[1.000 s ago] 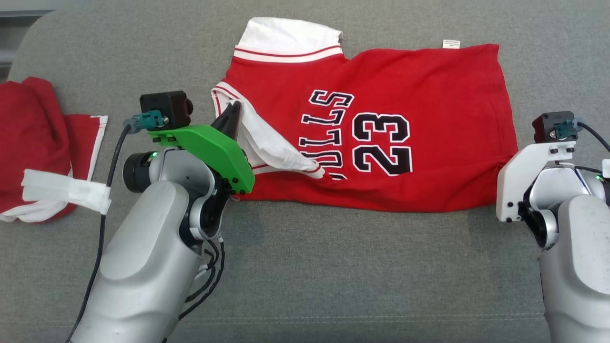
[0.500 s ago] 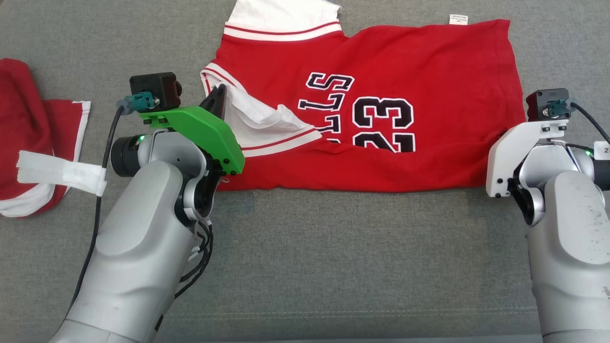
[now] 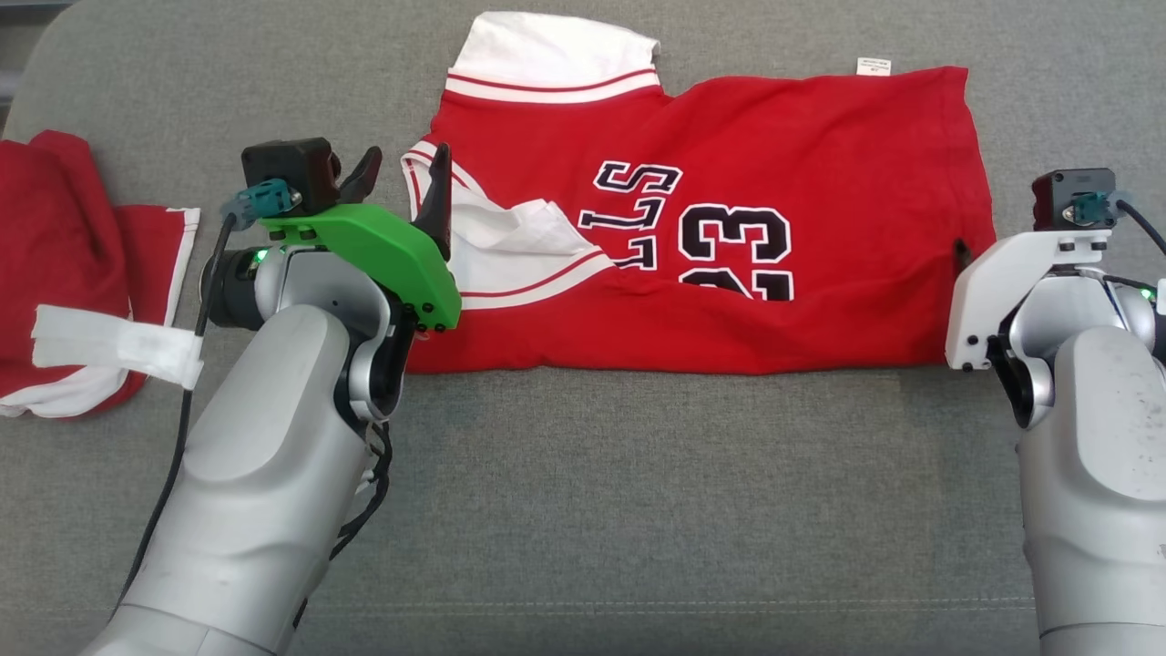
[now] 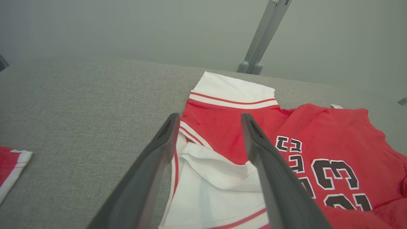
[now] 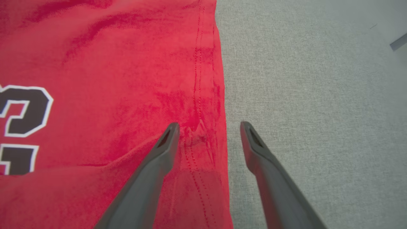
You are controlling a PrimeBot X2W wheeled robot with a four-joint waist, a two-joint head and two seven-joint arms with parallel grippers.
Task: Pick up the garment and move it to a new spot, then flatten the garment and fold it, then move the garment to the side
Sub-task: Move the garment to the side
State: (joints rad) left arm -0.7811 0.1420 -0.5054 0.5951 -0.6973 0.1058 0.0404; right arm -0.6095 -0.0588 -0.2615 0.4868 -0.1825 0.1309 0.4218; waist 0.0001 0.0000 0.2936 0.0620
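Note:
The garment [image 3: 820,182] is a red jersey with a white collar, white trim and the number 23, lying folded lengthwise on the grey cushion [image 3: 638,510]. At the garment's left end my left gripper [image 3: 401,187] stands open above the white sleeve fold. In the left wrist view its fingers [image 4: 159,149] spread over the white fold and red shoulder of the garment [image 4: 334,127], holding nothing. My right gripper [image 5: 208,127] is open at the right hem of the garment [image 5: 111,63], one finger over the cloth and one over the cushion.
A second red garment with white trim [image 3: 55,237] lies bunched at the far left. White tape [image 3: 118,346] wraps the left arm's cable. A grey metal leg [image 4: 260,38] rises behind the cushion. Bare cushion stretches along the near side.
Both grippers went from shut to open and let go of the garment's near edge, which now lies folded over. The head camera shifted slightly.

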